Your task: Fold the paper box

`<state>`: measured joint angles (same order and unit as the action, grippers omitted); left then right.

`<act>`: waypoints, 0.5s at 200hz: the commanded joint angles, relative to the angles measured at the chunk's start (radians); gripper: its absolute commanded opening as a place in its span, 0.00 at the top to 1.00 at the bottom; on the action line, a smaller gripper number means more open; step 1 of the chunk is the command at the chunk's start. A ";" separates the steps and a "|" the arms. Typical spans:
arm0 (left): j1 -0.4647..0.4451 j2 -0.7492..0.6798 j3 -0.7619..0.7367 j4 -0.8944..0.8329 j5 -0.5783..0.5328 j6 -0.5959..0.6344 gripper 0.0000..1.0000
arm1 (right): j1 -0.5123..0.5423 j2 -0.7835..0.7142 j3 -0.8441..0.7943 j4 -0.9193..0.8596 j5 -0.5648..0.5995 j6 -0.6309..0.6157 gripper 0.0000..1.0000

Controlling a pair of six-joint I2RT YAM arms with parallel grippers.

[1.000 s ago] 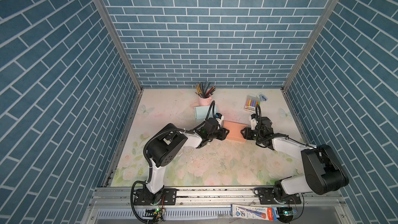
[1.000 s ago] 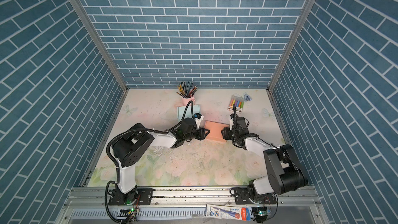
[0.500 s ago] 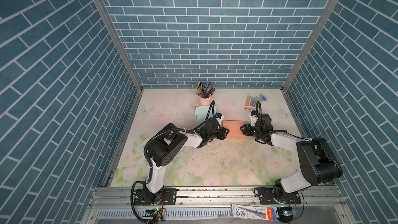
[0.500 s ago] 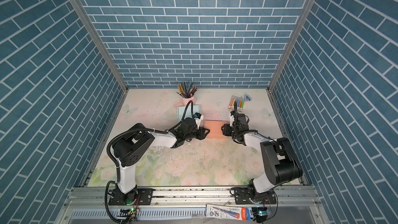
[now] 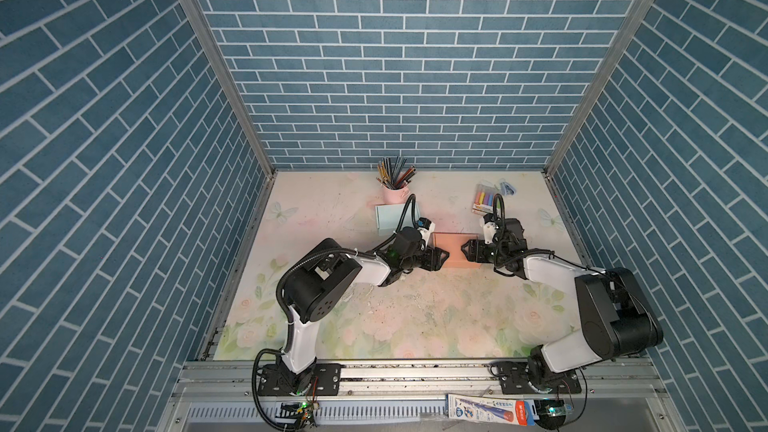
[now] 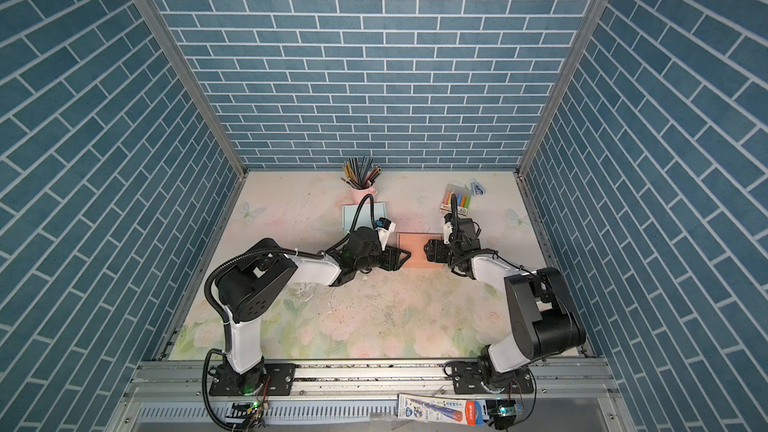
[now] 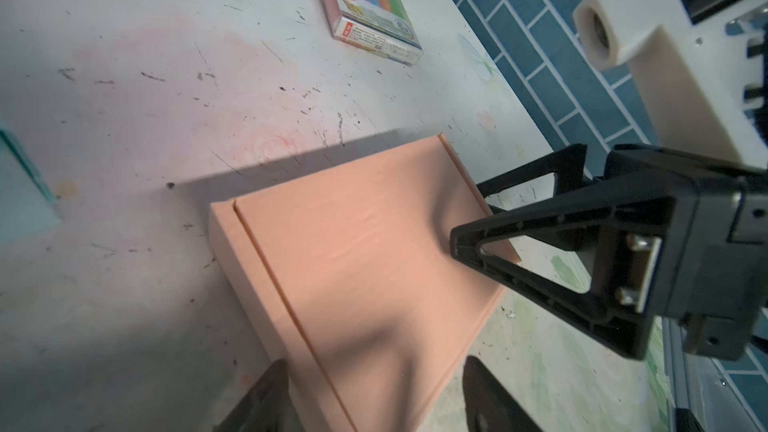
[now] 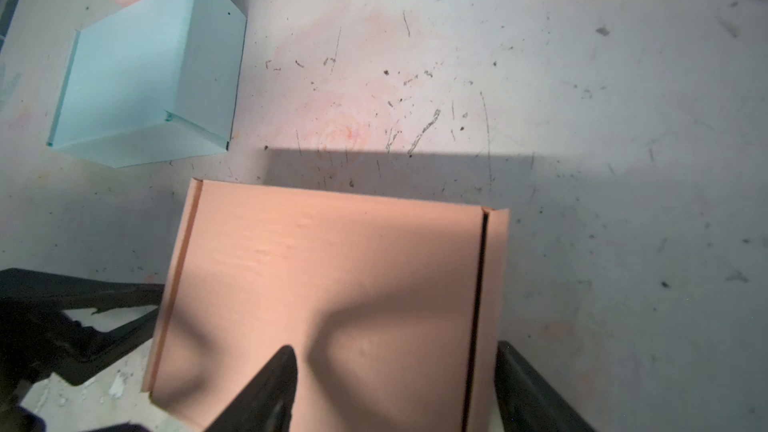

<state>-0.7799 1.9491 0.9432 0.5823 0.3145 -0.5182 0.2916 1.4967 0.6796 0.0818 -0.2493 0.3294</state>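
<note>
One peach box (image 5: 455, 248) separates left claw (image 5: 444, 257), right claw (image 5: 465, 250).

left gripper (image 5: 445, 255): jaws apart | right gripper (image 5: 465, 249): jaws apart

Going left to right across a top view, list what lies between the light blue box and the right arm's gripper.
light blue box → left gripper → paper box → right gripper

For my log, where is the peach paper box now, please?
The peach paper box lies mid-table in both top views, between the left gripper and right gripper.
</note>
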 commanded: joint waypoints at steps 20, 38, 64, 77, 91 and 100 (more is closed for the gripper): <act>0.011 -0.093 -0.059 0.025 0.009 -0.008 0.27 | -0.009 -0.091 0.006 -0.083 0.047 -0.029 0.18; 0.014 -0.155 -0.107 0.024 -0.004 0.000 0.27 | -0.009 -0.138 -0.001 -0.108 0.053 -0.021 0.15; 0.022 -0.276 -0.190 -0.010 -0.016 0.028 0.25 | 0.001 -0.235 -0.031 -0.145 0.050 0.000 0.15; 0.024 -0.342 -0.230 -0.043 -0.030 0.046 0.23 | 0.019 -0.283 -0.046 -0.179 0.062 0.006 0.15; 0.028 -0.418 -0.274 -0.078 -0.049 0.060 0.19 | 0.052 -0.334 -0.069 -0.208 0.083 0.023 0.16; 0.031 -0.467 -0.301 -0.102 -0.063 0.067 0.16 | 0.075 -0.367 -0.085 -0.226 0.096 0.036 0.16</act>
<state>-0.7624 1.5848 0.7021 0.5476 0.2955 -0.4896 0.3164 1.2011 0.6357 -0.0528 -0.1928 0.3332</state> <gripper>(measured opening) 0.808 0.847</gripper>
